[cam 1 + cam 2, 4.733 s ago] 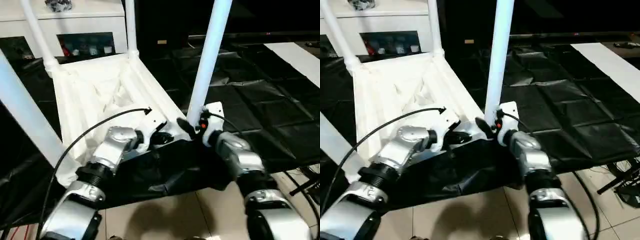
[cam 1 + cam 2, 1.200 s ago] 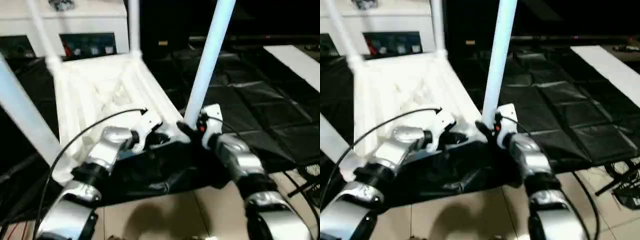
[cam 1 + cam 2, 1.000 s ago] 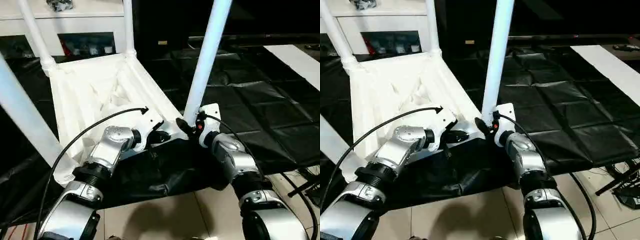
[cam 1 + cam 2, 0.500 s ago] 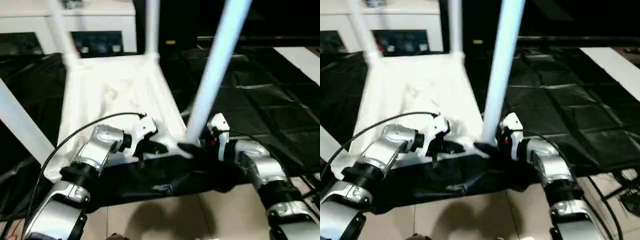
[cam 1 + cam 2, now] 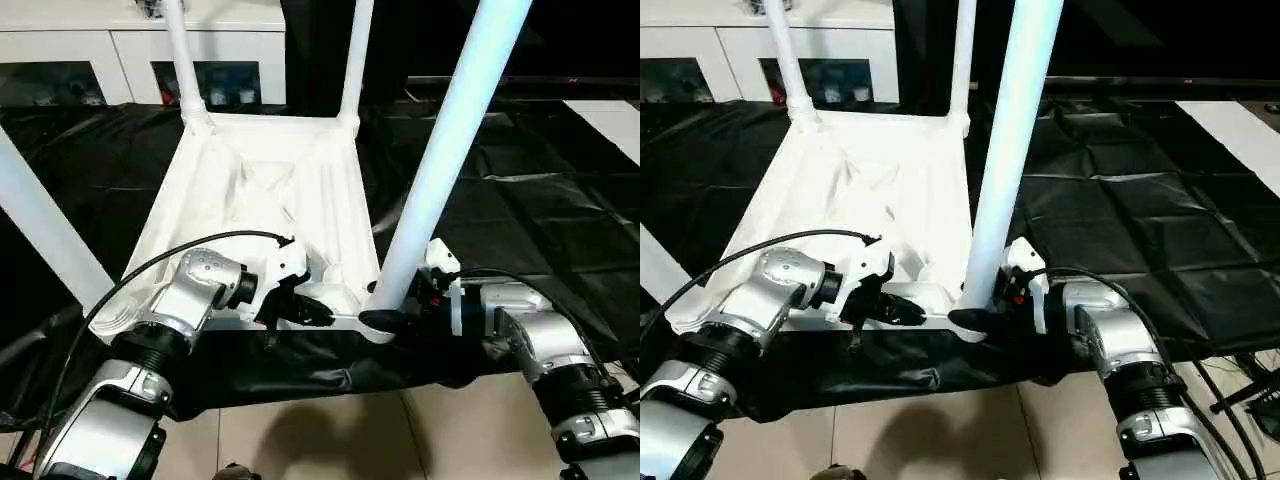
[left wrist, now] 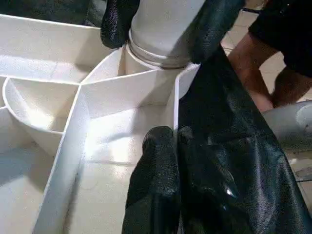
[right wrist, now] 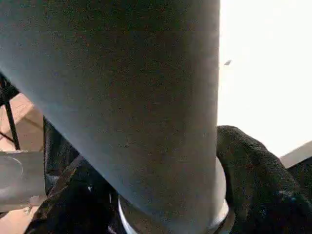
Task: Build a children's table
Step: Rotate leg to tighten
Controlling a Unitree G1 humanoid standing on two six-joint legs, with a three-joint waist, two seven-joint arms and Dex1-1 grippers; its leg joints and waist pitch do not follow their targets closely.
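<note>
The children's table lies upside down, its ribbed white tabletop facing up with all four legs standing in the corner sockets. My left gripper is shut on the near rim of the tabletop, pinching the rim wall. My right gripper is closed around the base of the near right leg, just above its socket. Its black fingers press on both sides of that leg.
Black sheeting covers the platform under the table and hangs over its near edge above a tiled floor. A white cabinet stands behind. The near left leg rises close to my left arm. A person's bare limb shows nearby.
The head camera has swung, so the table now looks squarer on. My right gripper's fingers have closed in on the near right leg's base. The left gripper keeps its hold on the rim.
</note>
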